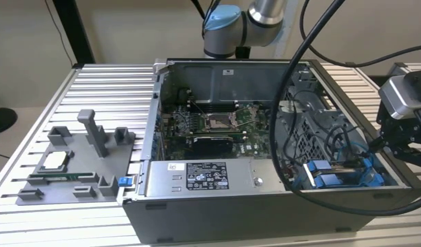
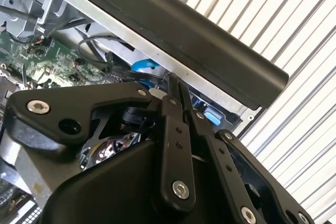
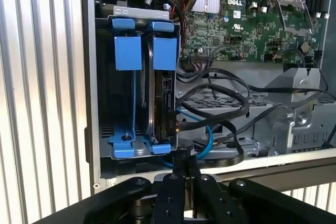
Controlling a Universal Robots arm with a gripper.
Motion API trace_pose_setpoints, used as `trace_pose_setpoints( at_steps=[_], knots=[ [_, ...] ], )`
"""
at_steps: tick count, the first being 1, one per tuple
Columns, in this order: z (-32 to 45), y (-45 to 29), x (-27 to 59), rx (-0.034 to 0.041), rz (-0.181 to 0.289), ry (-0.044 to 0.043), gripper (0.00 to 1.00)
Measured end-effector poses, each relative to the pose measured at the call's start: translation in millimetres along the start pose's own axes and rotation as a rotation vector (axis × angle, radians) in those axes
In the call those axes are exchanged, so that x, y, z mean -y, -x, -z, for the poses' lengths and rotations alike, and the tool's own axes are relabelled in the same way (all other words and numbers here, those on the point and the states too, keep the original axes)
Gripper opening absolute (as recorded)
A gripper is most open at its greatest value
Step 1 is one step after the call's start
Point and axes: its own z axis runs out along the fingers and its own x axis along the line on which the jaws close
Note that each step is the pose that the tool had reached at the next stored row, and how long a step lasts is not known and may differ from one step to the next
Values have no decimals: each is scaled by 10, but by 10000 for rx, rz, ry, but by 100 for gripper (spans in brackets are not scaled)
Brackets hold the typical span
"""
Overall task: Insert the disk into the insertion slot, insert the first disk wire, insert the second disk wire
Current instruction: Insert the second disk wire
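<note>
The pincer (image 3: pixel 185 163), jaws drawn narrow with nothing discernible between them, faces the insertion slot (image 3: pixel 127 51) directly ahead, where the disk (image 3: pixel 163 98) appears seated, a black wire (image 3: pixel 220 85) and blue wire (image 3: pixel 202 121) reaching its near edge, their seating unconfirmed.

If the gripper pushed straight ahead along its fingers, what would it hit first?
Most likely the black wires looping beside the disk seated in the insertion slot, just ahead of the gripper; depth is hard to judge.
</note>
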Motion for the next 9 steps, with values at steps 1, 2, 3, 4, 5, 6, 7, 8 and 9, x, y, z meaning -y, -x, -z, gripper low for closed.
trace_pose_setpoints(
  at_steps=[1, 2, 3, 4, 5, 6, 7, 8, 9],
  knots=[
    [0, 0, 0, 1, 0, 0, 0],
    [3, -2, 0, 11, -2, 0, 0],
    [3, -5, 0, 39, -3, 0, 0],
    [5, -13, 1, 94, 1, 3, 0],
    [6, -19, 1, 133, 13, 9, 0],
    [8, -27, 1, 173, 33, 17, 0],
    [10, -35, 1, 199, 49, 22, 0],
    [15, -51, 2, 223, 65, 27, 0],
    [20, -64, 2, 238, 73, 31, 0]
  ],
)
